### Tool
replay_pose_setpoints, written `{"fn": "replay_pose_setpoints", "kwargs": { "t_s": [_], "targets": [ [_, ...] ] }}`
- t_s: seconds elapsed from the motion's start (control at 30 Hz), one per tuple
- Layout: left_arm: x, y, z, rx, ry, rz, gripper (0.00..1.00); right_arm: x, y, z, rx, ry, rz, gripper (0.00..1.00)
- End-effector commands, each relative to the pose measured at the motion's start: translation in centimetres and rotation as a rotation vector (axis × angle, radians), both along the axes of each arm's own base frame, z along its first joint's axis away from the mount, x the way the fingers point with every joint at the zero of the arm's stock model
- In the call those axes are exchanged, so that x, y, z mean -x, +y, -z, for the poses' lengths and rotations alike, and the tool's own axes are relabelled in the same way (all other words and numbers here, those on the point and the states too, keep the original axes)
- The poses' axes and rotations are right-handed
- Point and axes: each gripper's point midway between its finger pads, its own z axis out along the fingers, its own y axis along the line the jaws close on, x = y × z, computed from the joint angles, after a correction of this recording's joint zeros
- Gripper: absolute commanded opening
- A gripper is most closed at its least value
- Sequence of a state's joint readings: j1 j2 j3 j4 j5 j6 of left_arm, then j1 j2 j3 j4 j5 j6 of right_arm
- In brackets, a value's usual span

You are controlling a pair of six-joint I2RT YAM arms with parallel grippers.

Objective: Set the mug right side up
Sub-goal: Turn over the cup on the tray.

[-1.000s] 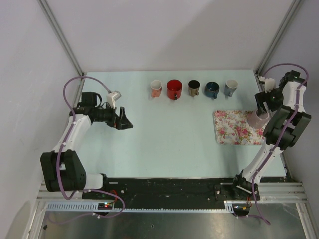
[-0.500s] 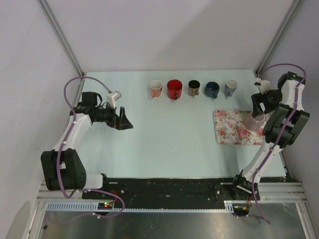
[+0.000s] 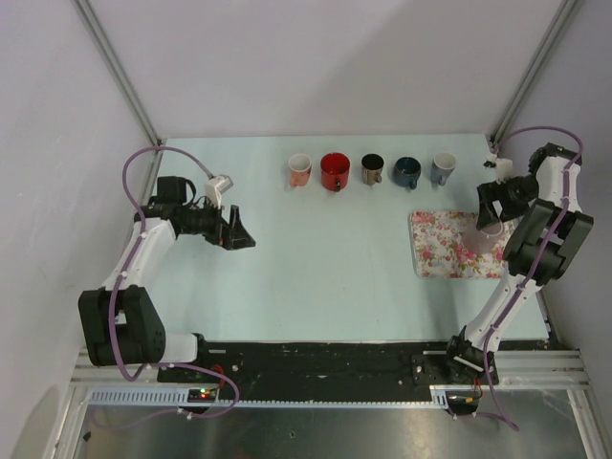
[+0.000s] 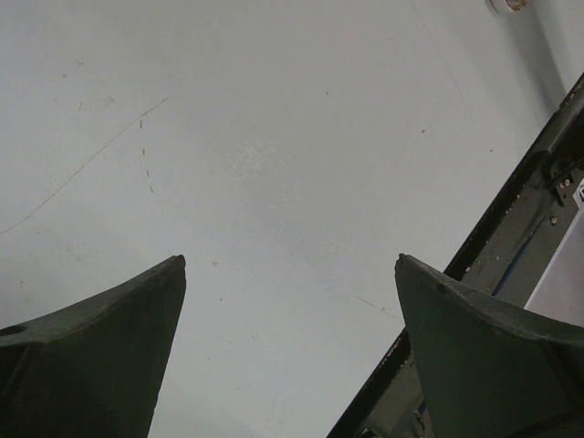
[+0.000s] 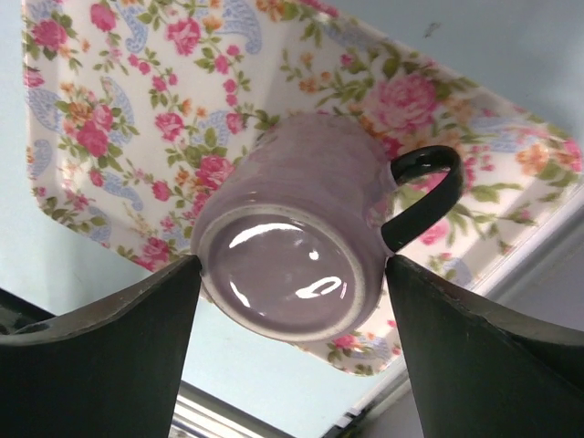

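Note:
A lilac mug (image 3: 486, 236) with a black handle stands upside down on the floral mat (image 3: 440, 246) at the right. In the right wrist view its glossy base (image 5: 290, 266) faces the camera, handle to the right, with the mat (image 5: 109, 119) beneath. My right gripper (image 3: 497, 198) holds the mug, with its jaws gripping either side of the base (image 5: 292, 265). My left gripper (image 3: 241, 235) is open and empty over bare table on the left (image 4: 290, 260).
Several upright mugs stand in a row at the back: pink (image 3: 299, 170), red (image 3: 335, 171), brown (image 3: 372, 169), dark blue (image 3: 406, 172), grey (image 3: 442, 168). The frame post and right wall are close behind the right arm. A black rail (image 4: 511, 228) edges the table near the left gripper.
My right gripper has moved a little to the left with the mug. The mug now rests upside down on the mat. The left arm has not moved.

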State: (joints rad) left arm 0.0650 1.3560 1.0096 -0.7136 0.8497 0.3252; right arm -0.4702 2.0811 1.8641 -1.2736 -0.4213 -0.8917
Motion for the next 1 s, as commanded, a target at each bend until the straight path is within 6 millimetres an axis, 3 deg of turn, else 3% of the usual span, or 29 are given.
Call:
{"fn": "replay_pose_setpoints", "kwargs": {
  "t_s": [0.0, 0.17, 0.37, 0.53, 0.97],
  "targets": [
    [0.0, -0.1, -0.6, 0.018, -0.048, 0.03, 1.0, 0.5, -0.2, 0.0, 0.068, 0.01, 0.012, 0.87],
    [0.1, -0.2, -0.7, 0.018, -0.054, 0.03, 1.0, 1.7, 0.6, -0.2, 0.027, 0.044, 0.034, 0.93],
    [0.1, -0.3, -0.8, 0.025, -0.054, 0.033, 1.0, 4.3, 3.9, -1.0, -0.069, 0.07, 0.011, 0.99],
    [0.1, -0.2, -0.8, 0.023, -0.057, 0.033, 1.0, 5.9, 6.4, -1.5, -0.139, 0.089, -0.006, 0.99],
    [0.1, -0.4, -1.5, 0.035, -0.072, 0.036, 1.0, 10.0, 9.5, -0.8, -0.177, 0.197, -0.071, 0.99]
  ]
}}
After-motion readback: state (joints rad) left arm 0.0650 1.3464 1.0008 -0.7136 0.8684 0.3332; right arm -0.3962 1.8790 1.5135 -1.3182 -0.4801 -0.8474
